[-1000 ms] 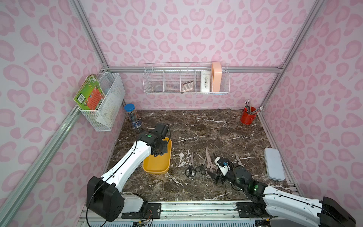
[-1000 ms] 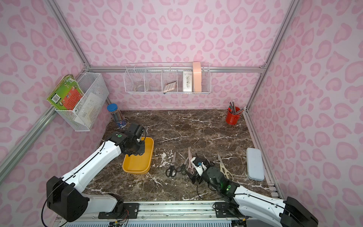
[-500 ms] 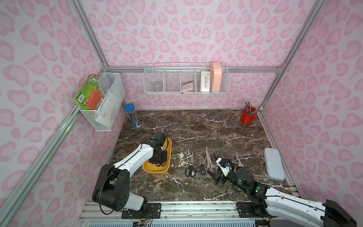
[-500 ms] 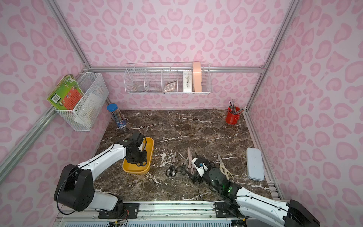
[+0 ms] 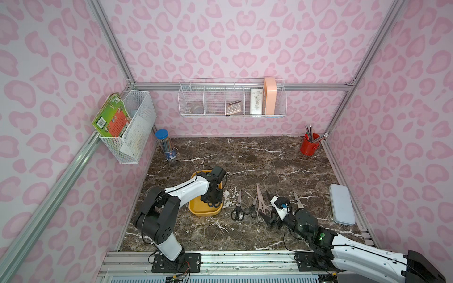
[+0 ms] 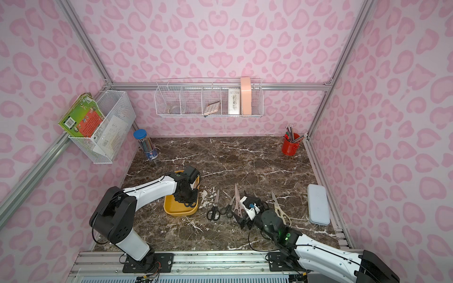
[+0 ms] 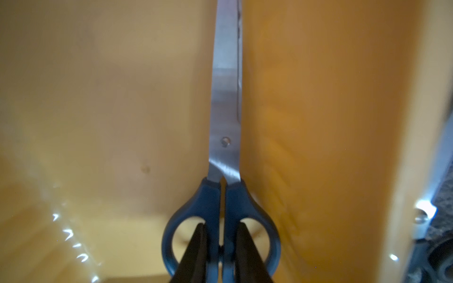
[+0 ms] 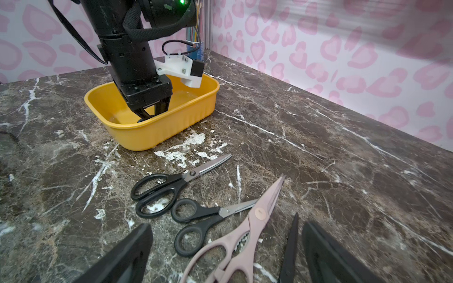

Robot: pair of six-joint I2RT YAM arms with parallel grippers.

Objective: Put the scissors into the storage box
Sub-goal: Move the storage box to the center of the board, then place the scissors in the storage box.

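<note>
Down inside the yellow storage box point(image 8: 157, 132), the left gripper point(image 7: 221, 252) pinches the blue-handled scissors point(image 7: 225, 98); the right gripper point(image 8: 228, 254) gapes wide over the pink scissors point(image 8: 259, 213) near the front edge of the marble tabletop point(image 8: 318, 147).

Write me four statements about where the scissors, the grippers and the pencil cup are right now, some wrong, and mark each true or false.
1. The left gripper is shut on the blue-handled scissors inside the storage box. True.
2. The right gripper is clamped on the pink scissors. False: its jaws stand open over them, gripping nothing.
3. A large black-handled pair and a smaller black-handled pair lie on the table between the storage box and the pink scissors. True.
4. The red pencil cup stands right beside the storage box. False: it stands in the far right corner, well away from the box.
</note>
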